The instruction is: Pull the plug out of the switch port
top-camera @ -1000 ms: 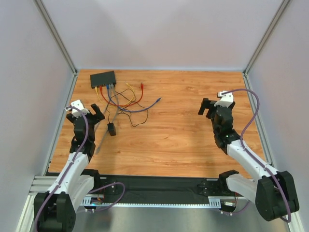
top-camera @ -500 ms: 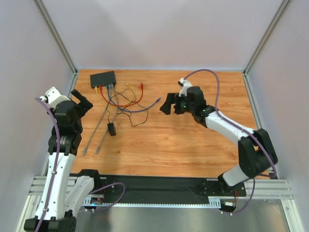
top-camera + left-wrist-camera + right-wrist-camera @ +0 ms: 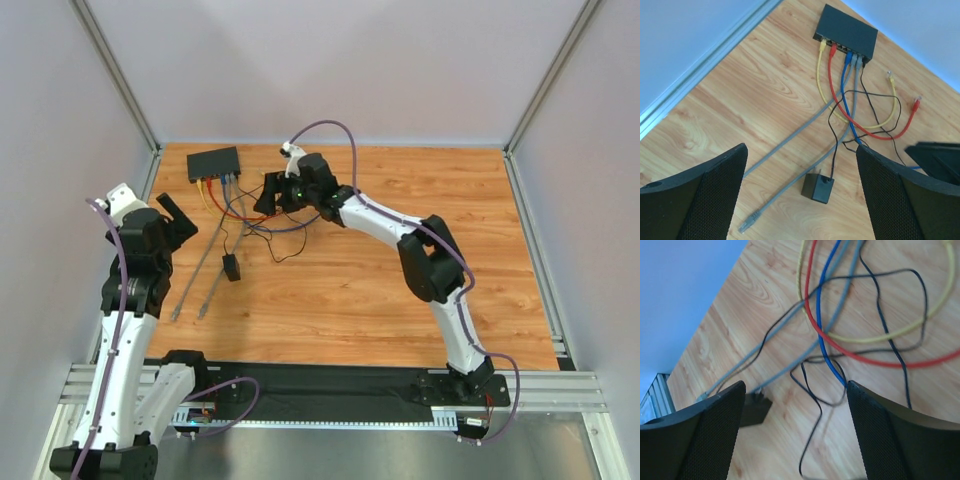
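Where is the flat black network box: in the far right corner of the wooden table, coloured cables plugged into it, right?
Not the right. The flat black network box sits in the far left corner of the wooden table, coloured cables plugged into it; the top view shows it.

Holding the right arm [image 3: 385, 218] stretched long and low across toward the left, right gripper [image 3: 268, 196] tipping downward, its fingers [image 3: 705, 435] standing wide apart, pinching nothing between them. Holding the left arm [image 3: 125, 300] raised and folded at the elbow, left gripper [image 3: 178, 218] angling forward and down, its fingers [image 3: 705, 200] gaping wide, gripping nothing.
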`<state>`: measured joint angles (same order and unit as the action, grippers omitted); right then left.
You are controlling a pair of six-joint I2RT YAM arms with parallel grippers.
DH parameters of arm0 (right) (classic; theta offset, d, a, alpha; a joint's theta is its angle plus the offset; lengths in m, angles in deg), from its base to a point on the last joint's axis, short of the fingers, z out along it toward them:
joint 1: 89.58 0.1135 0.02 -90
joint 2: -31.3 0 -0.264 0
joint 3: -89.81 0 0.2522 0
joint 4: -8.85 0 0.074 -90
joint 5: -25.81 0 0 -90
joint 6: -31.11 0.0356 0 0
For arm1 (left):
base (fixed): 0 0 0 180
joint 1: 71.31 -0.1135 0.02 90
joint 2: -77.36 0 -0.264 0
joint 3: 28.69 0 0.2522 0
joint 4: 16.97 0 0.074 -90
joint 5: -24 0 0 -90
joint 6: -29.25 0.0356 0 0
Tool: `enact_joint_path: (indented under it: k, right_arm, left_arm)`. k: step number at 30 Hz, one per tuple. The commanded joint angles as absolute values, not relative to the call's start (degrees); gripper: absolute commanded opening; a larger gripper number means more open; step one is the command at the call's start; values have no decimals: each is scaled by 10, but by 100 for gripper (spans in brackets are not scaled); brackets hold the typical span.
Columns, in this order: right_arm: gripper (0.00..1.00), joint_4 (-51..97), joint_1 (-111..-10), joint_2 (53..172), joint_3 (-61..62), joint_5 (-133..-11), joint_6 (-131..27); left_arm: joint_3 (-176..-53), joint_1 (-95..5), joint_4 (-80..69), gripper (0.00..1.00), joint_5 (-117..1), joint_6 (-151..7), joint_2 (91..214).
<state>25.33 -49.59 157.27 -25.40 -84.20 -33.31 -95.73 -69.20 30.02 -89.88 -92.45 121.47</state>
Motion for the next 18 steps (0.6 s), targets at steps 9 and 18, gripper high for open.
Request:
enact_joint_path:
  k: [9, 18]
  right_arm:
    - [79, 370, -430, 1798, -603, -726, -446]
    - [73, 403, -417, 1850, -650, -710, -469]
  left_arm:
    - [-1005, -738, 277, 93, -764, -891, 1287]
    - [-1039, -776, 293, 92, -664, -895, 1307]
